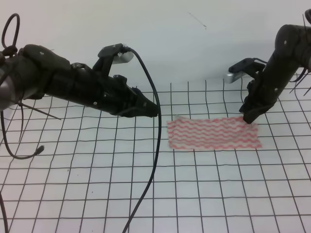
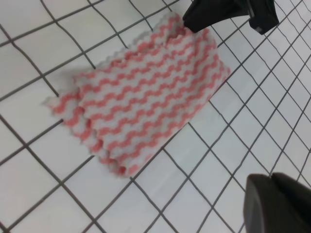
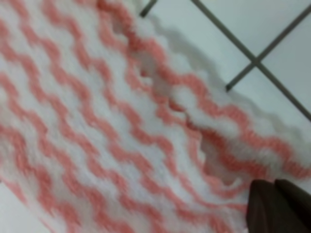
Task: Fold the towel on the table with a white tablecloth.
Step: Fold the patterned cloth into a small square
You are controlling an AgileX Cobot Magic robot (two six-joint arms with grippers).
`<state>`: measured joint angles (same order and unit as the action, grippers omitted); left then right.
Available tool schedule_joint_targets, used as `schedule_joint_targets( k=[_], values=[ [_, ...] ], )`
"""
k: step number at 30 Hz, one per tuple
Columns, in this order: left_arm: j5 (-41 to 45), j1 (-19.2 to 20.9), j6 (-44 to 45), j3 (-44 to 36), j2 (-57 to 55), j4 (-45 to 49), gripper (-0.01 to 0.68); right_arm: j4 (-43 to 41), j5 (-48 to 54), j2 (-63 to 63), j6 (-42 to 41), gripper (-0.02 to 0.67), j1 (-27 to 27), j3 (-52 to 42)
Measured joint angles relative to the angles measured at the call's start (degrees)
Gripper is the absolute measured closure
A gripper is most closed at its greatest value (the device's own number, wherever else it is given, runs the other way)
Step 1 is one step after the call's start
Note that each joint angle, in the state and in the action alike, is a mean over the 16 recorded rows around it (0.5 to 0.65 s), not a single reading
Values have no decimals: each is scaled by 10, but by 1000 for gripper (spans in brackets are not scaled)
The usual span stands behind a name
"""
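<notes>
The table [image 1: 97,194], under its white black-gridded tablecloth [image 1: 218,194], holds the towel [image 1: 213,133] lying flat right of centre, a pink-and-white wavy-striped rectangle whose long side runs left to right, with a slightly rumpled edge in the right wrist view. The left gripper [image 1: 150,109] hangs above the cloth just left of the towel's left end, apart from it, its tip looking drawn together though I cannot tell for sure whether it is closed. The right gripper [image 1: 249,116] points down at the towel's far right corner, right at its edge, and whether it grips the cloth cannot be told.
</notes>
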<state>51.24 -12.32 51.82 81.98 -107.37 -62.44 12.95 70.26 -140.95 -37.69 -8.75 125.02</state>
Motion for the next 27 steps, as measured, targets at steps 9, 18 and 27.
schedule_joint_targets(
  k=[9,18,27],
  values=[
    [0,0,0,0,0,0,673,-8,0,0,10,648,0,0],
    [0,0,0,0,0,0,673,-7,-3,0,12,649,0,4],
    [1,0,0,0,-1,0,673,-6,-3,2,14,649,0,18]
  ],
)
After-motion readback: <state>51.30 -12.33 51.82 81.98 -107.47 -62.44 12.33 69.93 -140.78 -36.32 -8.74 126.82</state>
